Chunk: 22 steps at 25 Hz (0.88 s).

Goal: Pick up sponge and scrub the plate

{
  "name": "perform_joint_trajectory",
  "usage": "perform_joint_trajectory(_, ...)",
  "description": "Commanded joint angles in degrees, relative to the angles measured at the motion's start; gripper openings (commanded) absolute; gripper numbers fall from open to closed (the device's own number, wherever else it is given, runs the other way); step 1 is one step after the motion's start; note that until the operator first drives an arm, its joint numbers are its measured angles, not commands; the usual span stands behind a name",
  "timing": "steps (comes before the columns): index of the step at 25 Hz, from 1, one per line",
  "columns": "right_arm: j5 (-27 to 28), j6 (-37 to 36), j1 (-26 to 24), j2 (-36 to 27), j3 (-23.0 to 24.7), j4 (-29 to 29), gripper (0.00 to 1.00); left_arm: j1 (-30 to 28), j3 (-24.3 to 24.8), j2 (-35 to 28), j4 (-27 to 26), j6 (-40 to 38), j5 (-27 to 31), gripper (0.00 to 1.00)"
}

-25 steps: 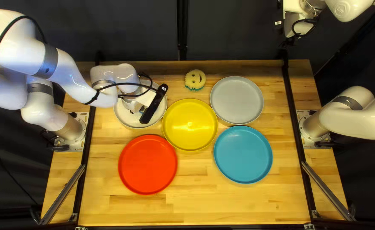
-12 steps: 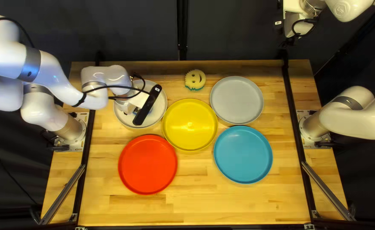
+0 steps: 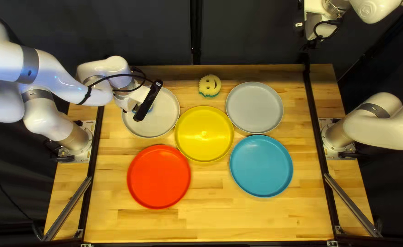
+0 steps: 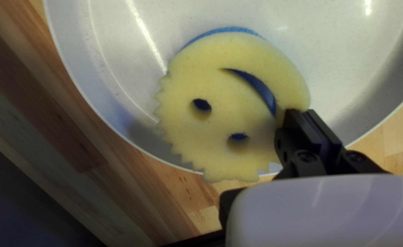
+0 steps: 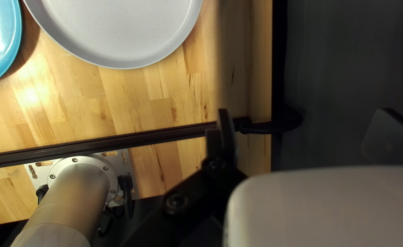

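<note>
The table (image 3: 256,219) holds five plates (image 3: 204,133), second sponge (image 3: 207,87); left hand (image 3: 139,95) pinches sponge (image 4: 220,123), right (image 3: 308,45) gapes.

Left arm (image 3: 57,73) bent across upper left of frame, wrist (image 3: 119,75) angled down, left gripper (image 3: 139,95) lowered, fingers pinched close, right arm (image 3: 391,122) at right edge, raised past top edge, right gripper (image 3: 308,45) upper right, fingers spread.
</note>
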Motion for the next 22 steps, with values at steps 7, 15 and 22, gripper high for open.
perform_joint_trajectory(7, 0.00, 0.00, 0.00, 0.00, 0.00, 0.00, 1.00, -12.09, -0.20, -3.19, 1.17, -11.21, 1.91, 0.00)
perform_joint_trajectory(15, 0.00, 0.00, 0.00, 0.00, 0.00, 0.00, 1.00, -10.59, 3.27, -6.03, 1.16, -10.19, 1.87, 0.00)
perform_joint_trajectory(22, 0.00, 0.00, 0.00, 0.00, 0.00, 0.00, 1.00, -1.49, 5.12, -8.70, 1.78, -3.19, 3.47, 0.00)
